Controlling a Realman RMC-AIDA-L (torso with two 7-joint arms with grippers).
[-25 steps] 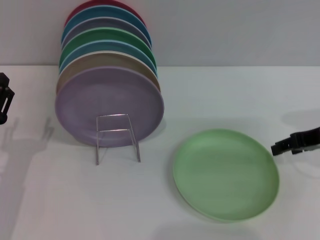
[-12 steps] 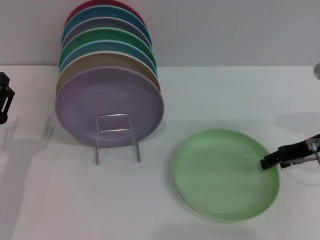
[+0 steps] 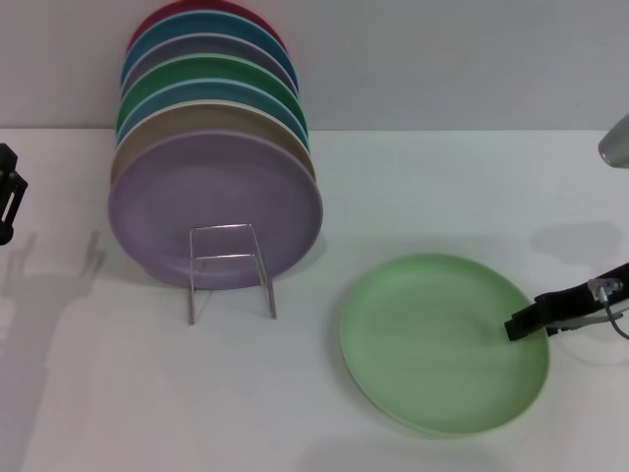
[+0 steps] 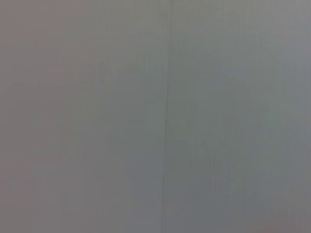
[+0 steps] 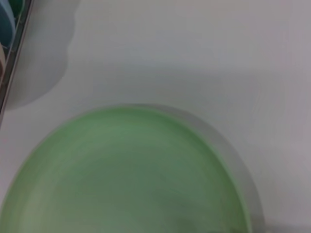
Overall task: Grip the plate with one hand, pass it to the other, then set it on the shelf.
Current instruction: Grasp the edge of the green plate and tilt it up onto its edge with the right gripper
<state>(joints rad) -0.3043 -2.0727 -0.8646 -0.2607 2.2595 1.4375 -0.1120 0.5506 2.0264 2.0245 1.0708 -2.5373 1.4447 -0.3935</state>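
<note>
The light green plate (image 3: 442,341) lies flat on the white desk (image 3: 413,187), face up, so being round it has no real long axis or heading. The right gripper (image 3: 521,324) comes in low from the right side, its tip right at the plate's right rim, pointing left over it. Can't tell how far open it is or whether it has hold of anything. The wire shelf (image 3: 231,270) stands well left of the plate, propping up a row of coloured plates (image 3: 211,211). The left gripper (image 3: 8,192) sits parked at the far left edge.
</note>
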